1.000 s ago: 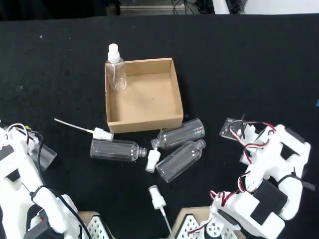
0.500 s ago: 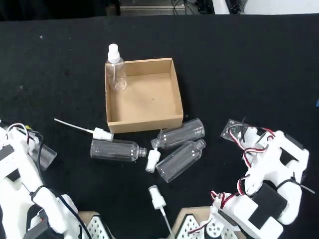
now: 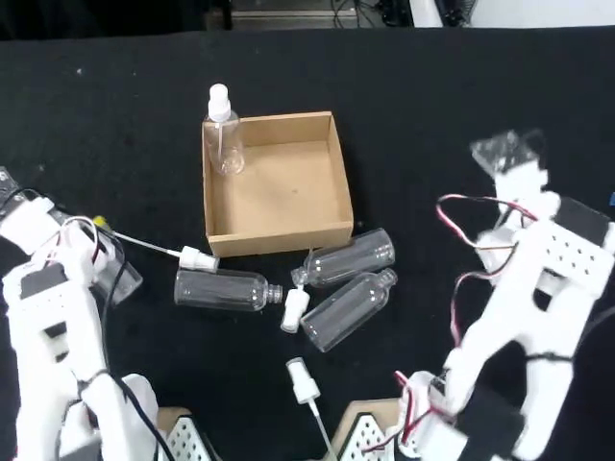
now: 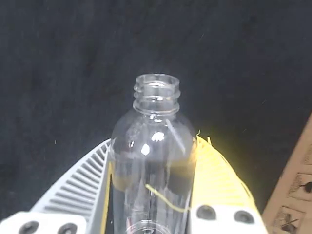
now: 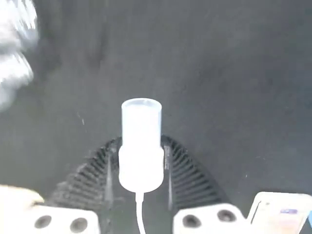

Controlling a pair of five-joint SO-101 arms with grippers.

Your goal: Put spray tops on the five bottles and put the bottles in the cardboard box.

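Black desk [image 3: 432,86]: my left claw [image 4: 154,148] grips an uncapped bottle [image 4: 153,129], right claw [image 5: 141,144] a spray top [image 5: 141,119]; its misaligned tube [image 5: 140,214] could miss the neck [image 4: 157,92].

Black table [image 3: 115,96] spread under everything, speckled with lint, dark cables [image 3: 351,12] bunched beyond its far edge, white panel [image 3: 548,12] sat at the far right corner.

No text is legible; the cardboard box [image 4: 295,191] bears small printed symbols.
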